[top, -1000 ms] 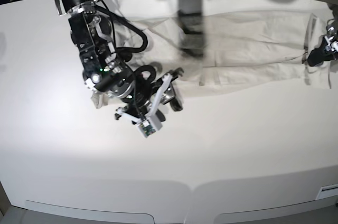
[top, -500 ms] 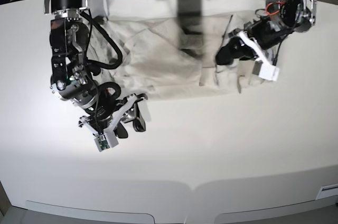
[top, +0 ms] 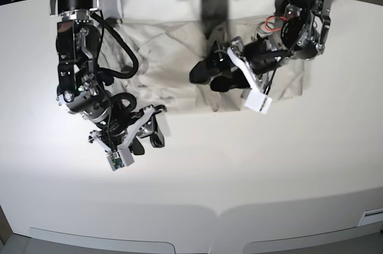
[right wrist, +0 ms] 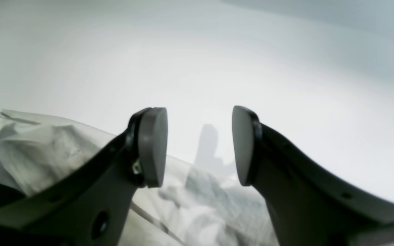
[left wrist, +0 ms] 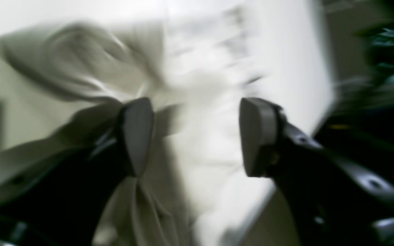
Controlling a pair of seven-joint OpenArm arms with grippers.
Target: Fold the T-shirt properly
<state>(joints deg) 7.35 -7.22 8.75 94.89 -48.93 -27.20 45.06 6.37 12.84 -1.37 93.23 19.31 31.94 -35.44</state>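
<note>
The white table [top: 197,188] fills most of the base view, smooth and flat, with soft shadows; the T-shirt [top: 170,77] lies across its far part as 1 long, low band of pale beige cloth, bunched and creased.

The 2 arms are dark with pale parts; the left gripper [top: 212,80] is over the middle of the shirt, its 2 fingers spread apart with folds of cloth beneath and between them in the blurred wrist view; whether they touch the fabric I cannot tell. The right gripper [top: 146,146] is also spread, with nothing gripped; it hangs just off the shirt's near edge in the base view.

The cloth looks soft and matte, with rounded ridges; the fingertips [right wrist: 154,147] are dark and blunt; 1 thin red cable [top: 272,23] loops by the left arm.
</note>
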